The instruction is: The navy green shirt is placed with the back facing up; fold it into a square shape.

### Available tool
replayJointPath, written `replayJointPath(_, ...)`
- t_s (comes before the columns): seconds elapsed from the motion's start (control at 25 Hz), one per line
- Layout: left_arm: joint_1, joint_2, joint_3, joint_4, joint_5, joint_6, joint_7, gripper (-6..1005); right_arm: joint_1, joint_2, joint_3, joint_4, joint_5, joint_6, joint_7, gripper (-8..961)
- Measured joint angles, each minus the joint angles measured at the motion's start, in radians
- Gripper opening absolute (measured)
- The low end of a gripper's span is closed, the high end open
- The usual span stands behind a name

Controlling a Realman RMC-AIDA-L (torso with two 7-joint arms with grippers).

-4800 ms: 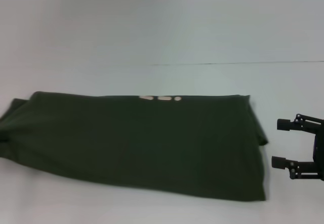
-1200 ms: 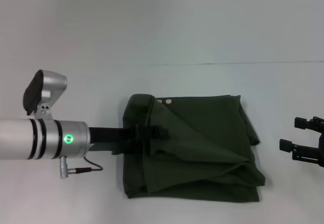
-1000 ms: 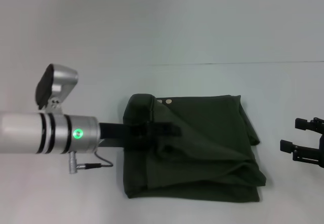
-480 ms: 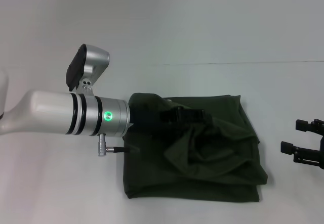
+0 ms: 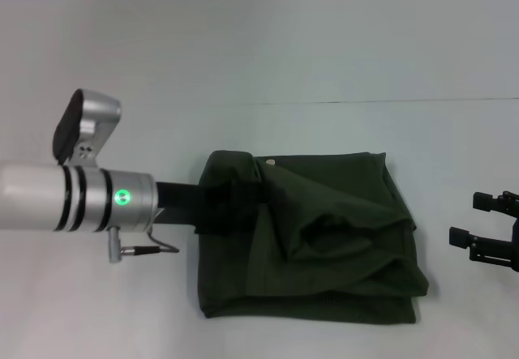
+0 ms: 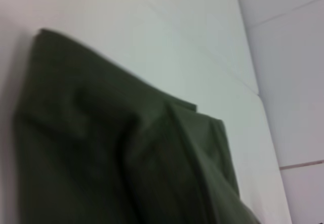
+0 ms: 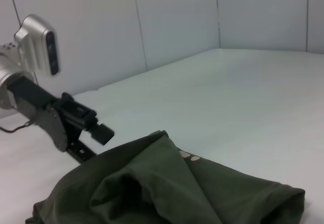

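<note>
The navy green shirt [image 5: 316,237] is seen lying on the white table [image 5: 340,124], at about 5 o'clock from the centre of the head view, already doubled into a rough block, with a loose upper layer rumpled and puckered at its middle. It is judged to be light, soft and limp, so a lifted edge is expected to sag and drag the layers beneath unless raised evenly. The left gripper [image 7: 86,125] is held over the shirt's 9 o'clock edge; in the right wrist view its fingers are seen apart, with no cloth pinched between them. The right gripper [image 5: 478,225] is parked at 3 o'clock, clear of the cloth, fingers spread. A corner or hem of the top layer is judged the best hold
</note>
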Motion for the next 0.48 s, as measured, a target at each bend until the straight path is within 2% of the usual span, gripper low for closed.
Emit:
replayJointPath(0.24,0.022,-0.002,0.007,-0.006,0.003,0.008,-0.007,861,0.001,-0.001,0.0,-0.001,0.0,0.0,0.0,890)
replayJointPath(0.48,0.0,-0.02,0.012,-0.01,0.0,0.031,-0.003,862,0.004,-0.001,0.0,-0.001,0.0,0.001,0.001,890)
